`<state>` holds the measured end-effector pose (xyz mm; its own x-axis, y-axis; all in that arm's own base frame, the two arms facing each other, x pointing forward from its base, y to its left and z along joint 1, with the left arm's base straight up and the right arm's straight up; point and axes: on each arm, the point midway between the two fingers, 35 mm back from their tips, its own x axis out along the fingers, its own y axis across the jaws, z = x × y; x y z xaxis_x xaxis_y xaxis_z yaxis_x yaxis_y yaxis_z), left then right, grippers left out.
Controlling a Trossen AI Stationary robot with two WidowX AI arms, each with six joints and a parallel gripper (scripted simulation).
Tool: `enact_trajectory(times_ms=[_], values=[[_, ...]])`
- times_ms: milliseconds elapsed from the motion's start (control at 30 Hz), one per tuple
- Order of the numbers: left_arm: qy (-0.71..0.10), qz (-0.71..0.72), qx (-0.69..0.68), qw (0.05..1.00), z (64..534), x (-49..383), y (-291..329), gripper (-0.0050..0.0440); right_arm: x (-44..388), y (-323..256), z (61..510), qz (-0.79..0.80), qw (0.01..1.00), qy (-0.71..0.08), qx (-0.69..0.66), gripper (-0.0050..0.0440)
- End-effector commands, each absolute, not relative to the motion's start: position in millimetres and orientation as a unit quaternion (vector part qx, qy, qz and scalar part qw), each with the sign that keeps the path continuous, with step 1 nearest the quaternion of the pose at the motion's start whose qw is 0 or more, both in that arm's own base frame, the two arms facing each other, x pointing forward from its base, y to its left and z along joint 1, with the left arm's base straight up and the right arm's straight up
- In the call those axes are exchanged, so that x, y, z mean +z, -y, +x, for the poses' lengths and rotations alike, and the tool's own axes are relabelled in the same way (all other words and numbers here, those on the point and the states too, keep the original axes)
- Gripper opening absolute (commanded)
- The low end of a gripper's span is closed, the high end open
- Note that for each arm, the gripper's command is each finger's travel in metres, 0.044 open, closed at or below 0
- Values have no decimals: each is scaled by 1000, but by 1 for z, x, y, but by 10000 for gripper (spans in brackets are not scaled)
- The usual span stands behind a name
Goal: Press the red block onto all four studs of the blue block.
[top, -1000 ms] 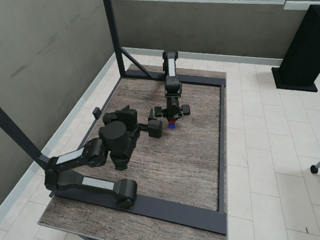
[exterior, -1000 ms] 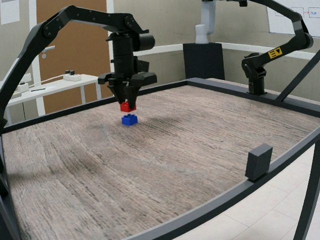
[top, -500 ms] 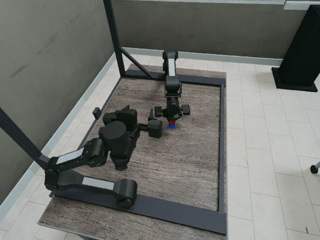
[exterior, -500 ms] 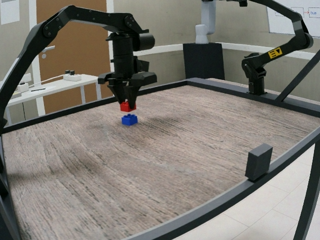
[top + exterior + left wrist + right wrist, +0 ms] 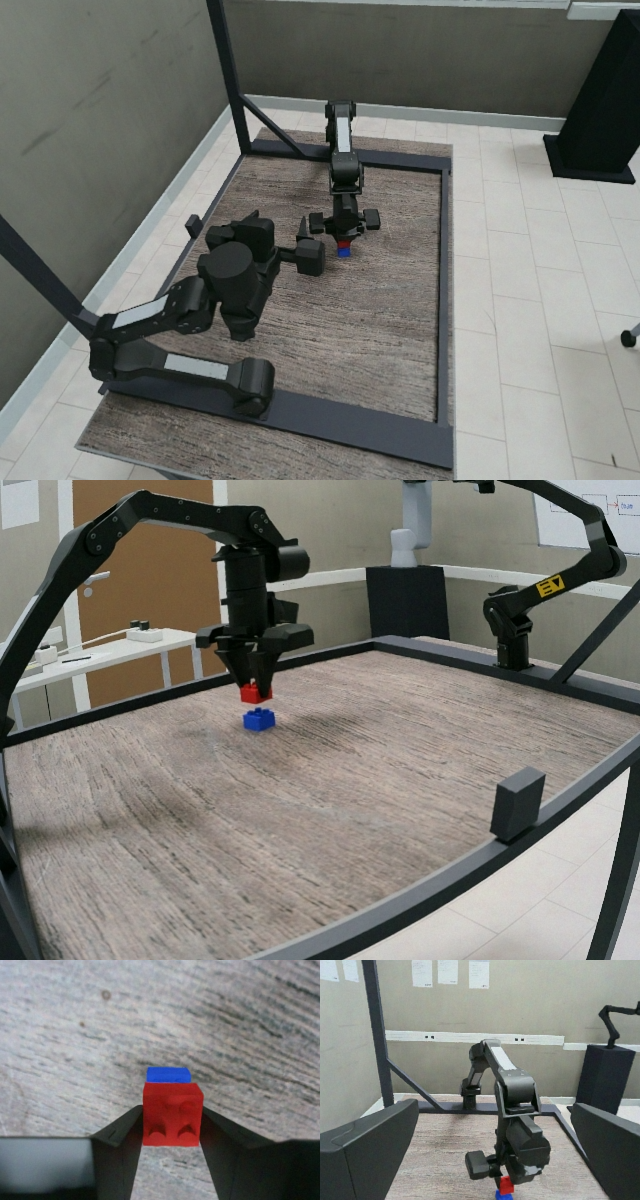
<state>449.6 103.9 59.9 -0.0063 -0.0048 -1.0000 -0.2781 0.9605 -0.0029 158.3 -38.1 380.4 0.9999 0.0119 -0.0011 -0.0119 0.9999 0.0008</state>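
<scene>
Left gripper (image 5: 344,239) (image 5: 254,690) (image 5: 172,1116) (image 5: 506,1179) narrow, clamped on red block (image 5: 343,244) (image 5: 250,693) (image 5: 172,1114) (image 5: 506,1185), which hangs just above blue block (image 5: 343,252) (image 5: 258,720) (image 5: 168,1075) (image 5: 503,1195) on the table (image 5: 361,320) (image 5: 258,815) (image 5: 250,1035) (image 5: 445,1155), not touching it; right gripper (image 5: 279,215) (image 5: 495,1104) is wide, holding nothing.

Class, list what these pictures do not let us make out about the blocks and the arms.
- Underside of the red block: turned away in every view.
- Studs of the blue block: covered by the red block in the left wrist view.
- Right hand: cut off by the top edge in the exterior view.
</scene>
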Motion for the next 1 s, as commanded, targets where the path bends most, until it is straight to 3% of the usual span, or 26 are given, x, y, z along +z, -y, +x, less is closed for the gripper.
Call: enact_trajectory(times_ms=[0,967], values=[[-686,-99,98,714,454,77,-104,-50,381,38,158,0,1000,0,7,400],[-687,-99,98,713,453,68,-104,-50,381,38,158,0,1000,0,7,400]])
